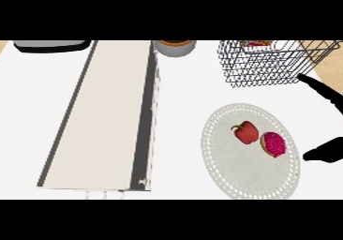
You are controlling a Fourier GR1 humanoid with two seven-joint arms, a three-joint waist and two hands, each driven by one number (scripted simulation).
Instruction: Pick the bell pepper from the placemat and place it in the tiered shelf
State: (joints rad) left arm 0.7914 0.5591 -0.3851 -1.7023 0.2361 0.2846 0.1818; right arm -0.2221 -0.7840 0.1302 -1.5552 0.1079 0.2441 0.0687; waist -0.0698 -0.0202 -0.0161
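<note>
I have not picked up the red bell pepper (246, 132) yet. It sits on the round placemat (229, 176), right next to a pink donut (274, 144). My right hand (331, 149) is at the right edge, open wide and holding nothing. I cannot see my left hand. The beige shelf (271, 65) waits to the left of the placemat, so grabbing, lifting and dropping off are all left.

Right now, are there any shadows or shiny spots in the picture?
In the head view, light is flat and even: the bell pepper and the pink doughnut throw no clear shadow on the placemat; the pepper carries a small pale glint; the right hand shows as a plain black shape with no shading; the beige tiered shelf looks stretched tall.
</note>
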